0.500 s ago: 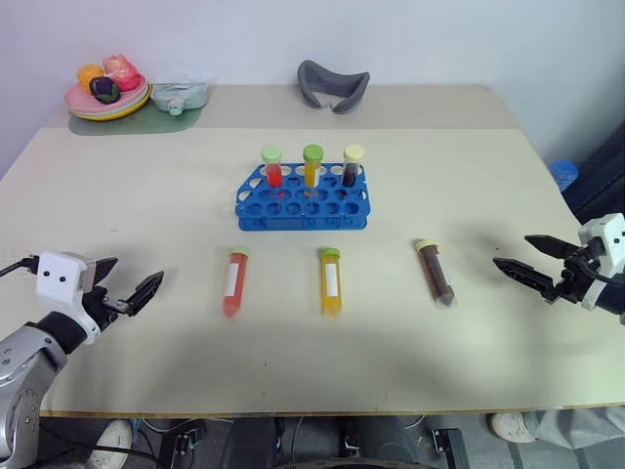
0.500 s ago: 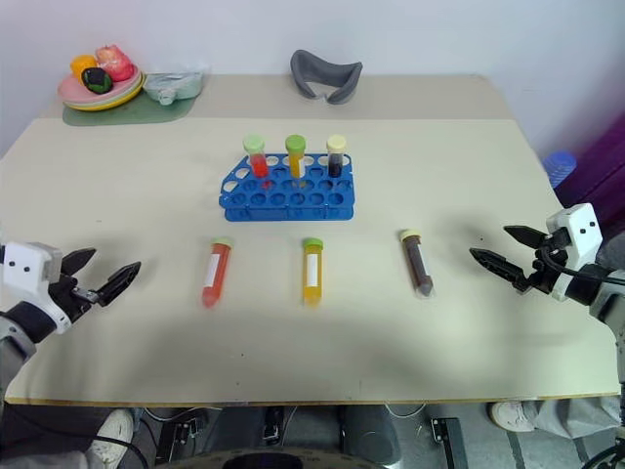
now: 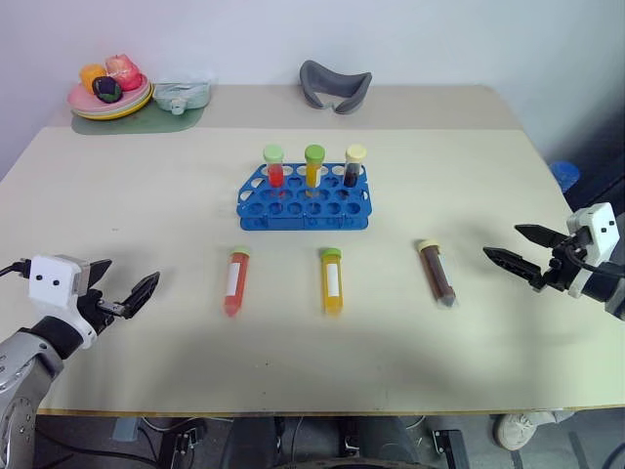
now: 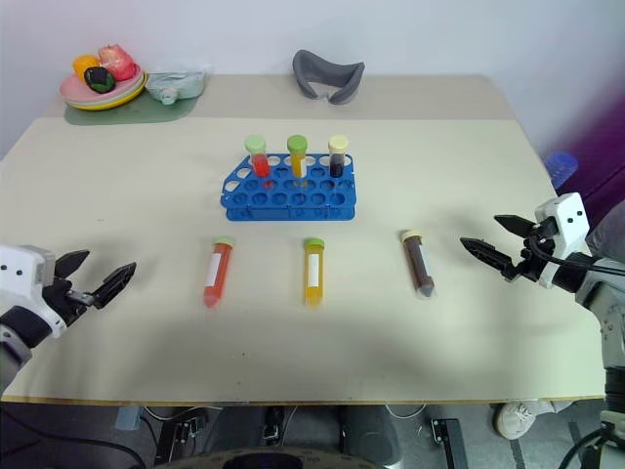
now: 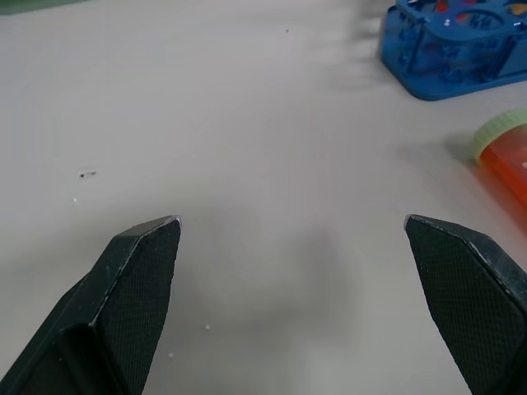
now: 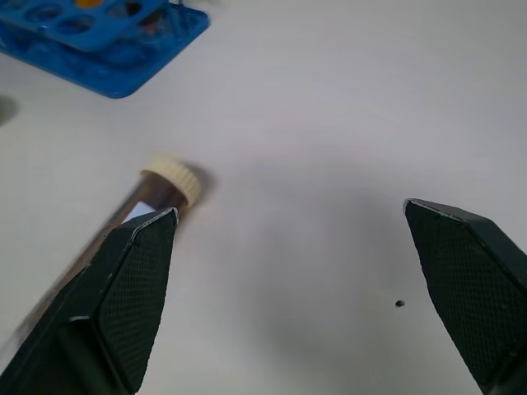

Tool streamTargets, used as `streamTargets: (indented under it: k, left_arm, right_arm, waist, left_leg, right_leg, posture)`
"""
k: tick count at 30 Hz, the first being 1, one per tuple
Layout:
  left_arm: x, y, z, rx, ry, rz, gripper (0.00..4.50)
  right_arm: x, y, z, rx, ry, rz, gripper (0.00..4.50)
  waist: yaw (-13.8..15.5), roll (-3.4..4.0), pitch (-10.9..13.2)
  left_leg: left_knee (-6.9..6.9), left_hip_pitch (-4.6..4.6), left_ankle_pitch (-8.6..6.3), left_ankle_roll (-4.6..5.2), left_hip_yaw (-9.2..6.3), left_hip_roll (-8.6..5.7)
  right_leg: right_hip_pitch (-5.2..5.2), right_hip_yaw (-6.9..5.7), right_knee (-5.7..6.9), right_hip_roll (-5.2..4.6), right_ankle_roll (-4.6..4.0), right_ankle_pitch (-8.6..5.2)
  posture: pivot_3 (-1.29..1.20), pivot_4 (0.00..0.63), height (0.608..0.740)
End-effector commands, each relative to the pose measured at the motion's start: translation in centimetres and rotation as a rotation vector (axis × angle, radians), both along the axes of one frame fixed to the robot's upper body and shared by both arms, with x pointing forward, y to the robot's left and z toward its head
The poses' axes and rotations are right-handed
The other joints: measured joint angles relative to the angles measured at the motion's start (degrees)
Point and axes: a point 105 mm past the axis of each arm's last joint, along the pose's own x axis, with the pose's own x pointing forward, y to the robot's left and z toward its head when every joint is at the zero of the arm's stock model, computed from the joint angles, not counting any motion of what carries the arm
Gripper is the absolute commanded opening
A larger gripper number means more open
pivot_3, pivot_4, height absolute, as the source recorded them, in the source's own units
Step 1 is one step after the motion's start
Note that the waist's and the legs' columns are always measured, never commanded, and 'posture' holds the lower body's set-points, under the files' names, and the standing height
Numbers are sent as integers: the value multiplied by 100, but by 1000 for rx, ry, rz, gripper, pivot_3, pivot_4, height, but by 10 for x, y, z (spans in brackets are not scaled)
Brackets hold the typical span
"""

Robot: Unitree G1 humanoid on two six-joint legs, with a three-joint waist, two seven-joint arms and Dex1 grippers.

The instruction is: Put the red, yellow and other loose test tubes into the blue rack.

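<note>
- We see three loose test tubes lying flat in a row on the table [image 3: 488,176], just near of the blue rack [image 3: 303,203]: the red tube [image 3: 234,281] on the left, the yellow tube [image 3: 332,281] in the middle, the brown tube [image 3: 437,273] on the right.
- Each tube lies with its long axis running roughly near-to-far, cap toward the rack and conical tip toward us; the brown one is tilted slightly, its tip swung right.
- Three more capped tubes already stand upright in the rack's far row, leaving the nearer holes free.
- We hold the right gripper [image 3: 522,256] just right of the brown tube, jaws spread wide and empty, pointing left at it.
- We hold the left gripper [image 3: 122,285] well left of the red tube, jaws likewise spread and empty.
- We judge the right arm the nearer one: the brown tube lies across its line of approach, so the jaws would need to close across the tube's width.
- At the far edge sit a plate of fruit [image 3: 107,86] and a grey curved object [image 3: 333,86], well apart from the work.
</note>
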Motion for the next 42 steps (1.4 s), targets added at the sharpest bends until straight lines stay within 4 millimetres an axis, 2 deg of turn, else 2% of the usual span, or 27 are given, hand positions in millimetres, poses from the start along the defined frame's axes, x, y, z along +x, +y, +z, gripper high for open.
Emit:
streamTargets:
  k: [1,5,10,14,18,22,24,28,33,38,42]
  left_arm:
    - [3,5,15,5,-64,19,4437]
    - [12,-8,20,-6,-66,-52,4437]
    - [32,-34,31,-18,-101,-185,4437]
    - [39,-69,43,-65,-135,-340,4437]
    - [29,-111,38,-42,-113,-578,4437]
    - [17,-145,26,-46,-71,-761,4437]
    - [15,-152,24,-43,-70,-792,4437]
    - [9,-168,23,-59,-77,-854,4437]
    - [8,-175,23,-70,-85,-866,4437]
    - [0,-182,17,-59,-81,-903,4437]
    - [-11,-184,10,-53,-71,-945,4437]
  right_arm:
    - [3,-3,12,15,-49,-43,4500]
    - [1,-4,16,-18,-48,-94,4500]
    - [-7,5,44,-37,-82,-145,4500]
    - [-20,34,61,-18,-48,-80,4500]
    - [-31,62,53,-98,87,-46,4500]
    - [-28,99,41,-17,228,-37,4500]
    - [-23,103,34,8,290,-90,4500]
    - [-17,108,26,-84,309,-155,4500]
    - [-5,103,30,-126,296,-237,4500]
    - [3,100,19,-95,376,-282,4500]
    - [8,97,14,-135,433,-312,4500]
  waist:
    - [3,0,0]
    - [4,1,0]
    - [10,2,-1]
    - [4,2,-1]
    - [-7,1,-1]
    - [-45,1,-3]
    - [-26,2,-3]
    - [85,3,-3]
    - [103,4,-4]
    - [98,3,-4]
    - [76,4,-3]
  left_leg:
    - [0,0,0,0,0,0]
    - [1,0,6,-11,1,0]
    - [2,0,10,-17,1,-1]
    - [1,-3,11,-20,-1,-1]
    - [0,-3,11,-19,-2,0]
    - [0,1,11,-20,-2,1]
    - [2,0,12,-22,-5,3]
    - [1,-19,13,-22,-6,-5]
    - [5,-21,10,-18,-3,-8]
    - [4,-19,10,-17,-2,-7]
    - [4,-19,10,-17,-1,-6]
  right_leg:
    - [0,0,0,0,0,0]
    - [0,0,0,0,0,0]
    - [-1,0,4,0,0,0]
    - [-2,1,4,0,0,0]
    - [-2,1,3,1,0,0]
    - [-2,4,5,3,0,0]
    - [-3,5,8,7,-2,1]
    - [-18,5,8,2,-2,0]
    - [-18,6,3,0,-1,1]
    - [-18,7,5,2,-1,1]
    - [-20,8,5,3,-1,1]
  posture:
    - [0,150,735]
    - [0,150,735]
    - [0,150,735]
    - [0,150,735]
    - [0,150,735]
    - [0,150,735]
    - [0,150,735]
    - [0,150,735]
    - [0,150,735]
    - [0,150,735]
    - [0,150,735]
